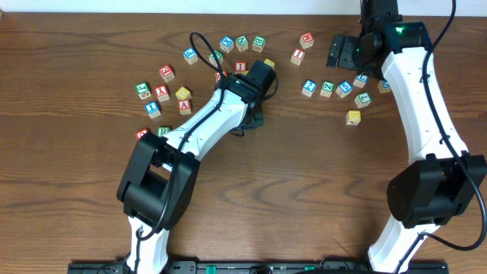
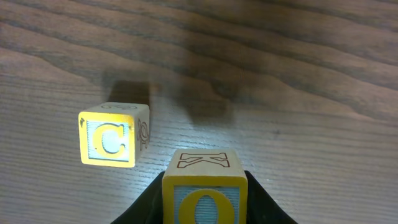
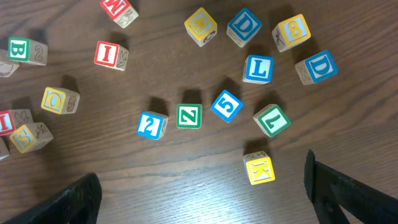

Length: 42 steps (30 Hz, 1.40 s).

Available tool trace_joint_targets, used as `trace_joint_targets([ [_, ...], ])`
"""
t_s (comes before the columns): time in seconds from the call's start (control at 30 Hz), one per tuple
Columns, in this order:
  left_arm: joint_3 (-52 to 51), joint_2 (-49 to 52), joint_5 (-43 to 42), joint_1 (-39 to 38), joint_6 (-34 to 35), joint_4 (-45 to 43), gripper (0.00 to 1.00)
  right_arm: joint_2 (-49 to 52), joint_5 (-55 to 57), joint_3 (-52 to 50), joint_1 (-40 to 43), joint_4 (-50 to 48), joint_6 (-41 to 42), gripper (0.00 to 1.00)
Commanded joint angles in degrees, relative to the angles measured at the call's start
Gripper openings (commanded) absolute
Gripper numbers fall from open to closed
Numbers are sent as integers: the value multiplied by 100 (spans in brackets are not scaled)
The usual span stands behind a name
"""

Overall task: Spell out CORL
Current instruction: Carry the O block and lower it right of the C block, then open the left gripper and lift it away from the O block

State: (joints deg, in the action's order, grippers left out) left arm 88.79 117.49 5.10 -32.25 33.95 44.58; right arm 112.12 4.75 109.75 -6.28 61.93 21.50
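The left pincer [image 2: 205, 208] is clenched on the yellow O cube [image 2: 204, 186], gripping it by its sides with the O facing the wrist camera and a K on the top face. The yellow C cube [image 2: 109, 140] sits on the table [image 2: 298, 74] just to that camera's left of it, apart from it, with a narrow strip of wood between. The underside of the O cube is cut off by the frame, so I cannot tell whether it rests on the table or hangs above it. That is the main hazard: let go while raised and the cube may tip or roll, showing the K or another face instead of the O. A second hazard is the small gap, since the finger on the C side swings outward on release and could nudge the C cube out of line or twist it. The C cube also stands slightly turned against the held one, so the row could come out crooked. The right pincer [image 3: 200, 174] is spread wide and empty above the other cluster, where the blue L cube [image 3: 258, 68] lies close among two blue D cubes [image 3: 244, 26] and a blue 5 cube [image 3: 226, 105]; wide jaws coming down there could catch a neighbour. No view lets me read a green R.
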Motion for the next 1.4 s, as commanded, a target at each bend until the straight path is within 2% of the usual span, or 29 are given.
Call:
trace_joint_targets([
  [0.0,-46,352,271,15,83,-17,20,50,68,11,-2,42,76,99],
  [0.87,-46,588,612,17,-87,-210,20,50,70,11,-2,68,76,99],
  [0.93,-46,588,610,17,-85,-210,31,50,70,11,-2,68,76,99],
  [1.0,-46,588,610,17,-85,-210,34,50,72,11,-2,66,74,99],
  [1.37,-13,557,361,17,-94,-345,36,50,70,11,-4,68,74,99],
])
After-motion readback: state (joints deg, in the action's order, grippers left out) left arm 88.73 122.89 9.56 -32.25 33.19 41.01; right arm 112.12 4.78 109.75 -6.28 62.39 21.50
